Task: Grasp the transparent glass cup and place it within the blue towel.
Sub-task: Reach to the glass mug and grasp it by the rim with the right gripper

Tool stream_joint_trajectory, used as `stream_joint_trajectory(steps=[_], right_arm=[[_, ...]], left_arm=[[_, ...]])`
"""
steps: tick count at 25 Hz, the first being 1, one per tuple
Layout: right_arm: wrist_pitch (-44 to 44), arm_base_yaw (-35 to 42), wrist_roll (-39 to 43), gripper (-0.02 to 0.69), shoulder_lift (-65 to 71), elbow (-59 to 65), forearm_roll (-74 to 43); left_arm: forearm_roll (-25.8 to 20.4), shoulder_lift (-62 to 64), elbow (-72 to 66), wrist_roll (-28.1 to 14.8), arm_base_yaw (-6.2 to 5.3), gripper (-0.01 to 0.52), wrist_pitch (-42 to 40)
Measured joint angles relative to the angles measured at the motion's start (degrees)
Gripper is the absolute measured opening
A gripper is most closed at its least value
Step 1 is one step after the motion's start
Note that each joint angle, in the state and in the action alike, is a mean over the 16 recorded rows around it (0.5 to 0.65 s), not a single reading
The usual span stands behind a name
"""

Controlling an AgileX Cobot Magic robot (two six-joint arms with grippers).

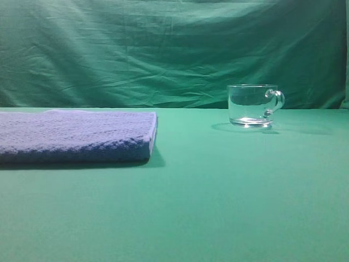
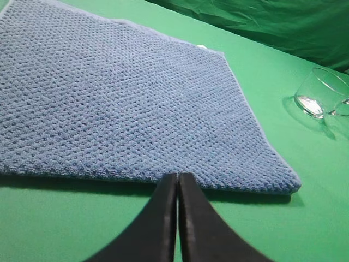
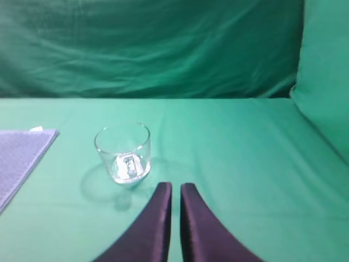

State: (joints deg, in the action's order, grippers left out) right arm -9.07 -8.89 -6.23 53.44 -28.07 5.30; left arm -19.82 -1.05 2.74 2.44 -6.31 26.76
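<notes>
The transparent glass cup [image 1: 254, 106] stands upright on the green table at the right, handle to the right. The blue towel [image 1: 76, 135] lies flat and folded at the left. In the left wrist view the towel [image 2: 120, 103] fills most of the frame and the cup [image 2: 323, 93] shows at the right edge. My left gripper [image 2: 178, 176] is shut, tips at the towel's near edge, holding nothing. In the right wrist view the cup [image 3: 123, 153] stands just ahead and left of my right gripper [image 3: 175, 186], which is shut with a thin slit and empty. Neither gripper shows in the exterior view.
A green cloth [image 1: 174, 49] hangs as a backdrop behind the table. The green tabletop [image 1: 218, 207] stretches between towel and cup. A towel corner [image 3: 22, 153] shows at the left of the right wrist view. A green drape [image 3: 327, 82] rises at the right.
</notes>
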Motion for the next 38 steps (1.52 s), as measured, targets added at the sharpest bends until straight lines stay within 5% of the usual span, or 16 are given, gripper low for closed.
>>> stream_joint_trajectory(steps=[13,20,29,38], right_arm=[[-23.7,-1.6,-6.5,0.072,27.8,-27.4,-0.1],[-33.9,-3.7,-10.0,0.28,40.3,-42.0,-0.2],[-35.4,-5.1,-12.3,0.572,51.2,-50.6,-0.2],[-33.4,-5.4,-12.7,0.587,58.9,-53.9,-0.1]], left_arm=[[0.0,0.0,0.0,0.0,0.0,0.0,0.0],[0.0,0.0,0.0,0.0,0.0,0.0,0.0],[0.0,0.0,0.0,0.0,0.0,0.0,0.0],[0.0,0.0,0.0,0.0,0.0,0.0,0.0]])
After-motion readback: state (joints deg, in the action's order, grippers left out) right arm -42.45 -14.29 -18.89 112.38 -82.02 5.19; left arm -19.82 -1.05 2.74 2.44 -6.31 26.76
